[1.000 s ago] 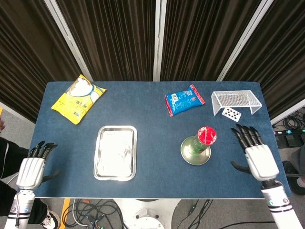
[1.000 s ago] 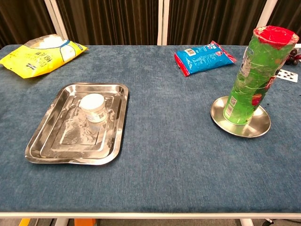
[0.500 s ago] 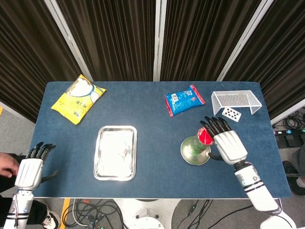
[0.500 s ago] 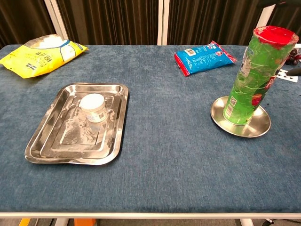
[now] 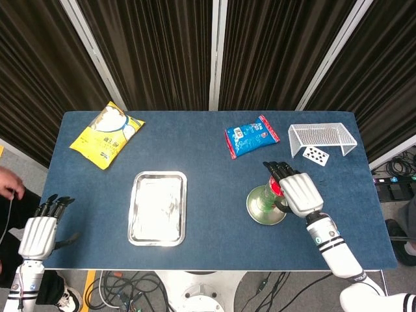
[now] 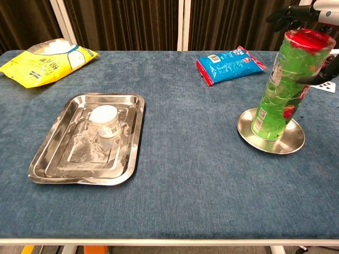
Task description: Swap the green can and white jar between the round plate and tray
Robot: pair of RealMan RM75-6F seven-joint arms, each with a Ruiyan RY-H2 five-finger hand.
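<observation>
Green plastic catches the eye from the head camera: the can stands upright on the round plate, right of centre on the blue table, its red lid mostly hidden under the right hand. That hand sits at the can's top and far side, dark fingers close together and reaching over the lid, not clamped. I'd say it is lining up a grasp, since the can has to leave the plate for the swap. Whether any finger touches the can from here, I can't tell. Over on the left, the tray glares so much that the jar on it is hard to pick out. The left hand hangs off the table's near-left corner, empty, fingers slightly apart, well clear of everything; probably waiting its turn for the jar. A yellow bag, a blue packet, a wire rack and a card lie along the back, out of the way.

Now the chest camera, lower and closer. Here the jar shows plainly, white-lidded, upright inside the tray. The can leans in this wide lens but rests flat on its plate. Fingertips of the right hand hover just above and behind the lid, and the thumb reaches in at the can's right flank, so the fingers bracket it without closing.
</observation>
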